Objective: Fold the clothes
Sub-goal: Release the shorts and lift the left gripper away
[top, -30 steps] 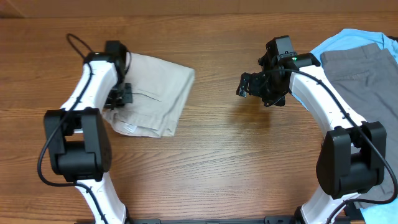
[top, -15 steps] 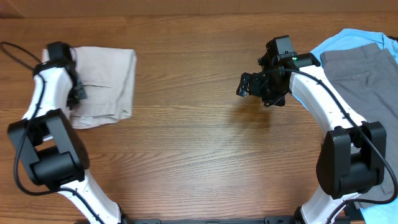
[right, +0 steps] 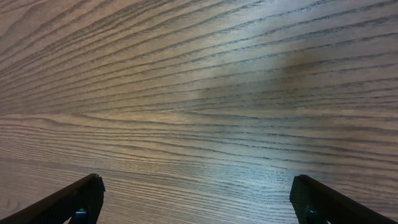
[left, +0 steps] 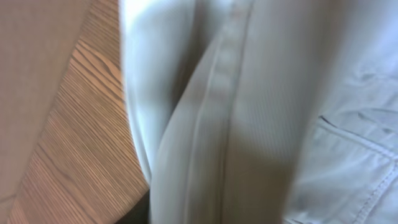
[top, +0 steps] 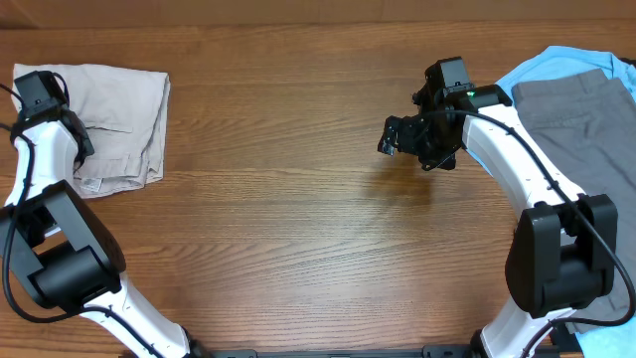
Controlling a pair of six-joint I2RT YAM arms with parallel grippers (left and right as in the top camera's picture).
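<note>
The left tool (top: 78, 144) is low over the pale beige folded cotton shorts (top: 119, 119), at their left part. Its own camera sees only this fabric from very close, blurred, with a long stitched seam (left: 214, 118) running down the middle and a strip of wood beside it. The fingers are not in that view, and from above they are too small and dark to make out, but this tool is partly open and still opening. The shorts lie flat in a rough rectangle at the far left corner of the brown wooden counter (top: 298, 229), and a small white tag (top: 89, 185) shows at their near edge.

The right tool (right: 199, 208) is wide open and holds nothing. Its two dark fingertips (right: 81, 199) stand far apart at the lower corners of its camera view, with only bare wood grain between them. It hangs above the counter right of the centre, well apart from the shorts. Further right, folded grey trousers (top: 581, 119) lie on top of a light blue shirt (top: 542, 65) at the counter's right edge.
</note>
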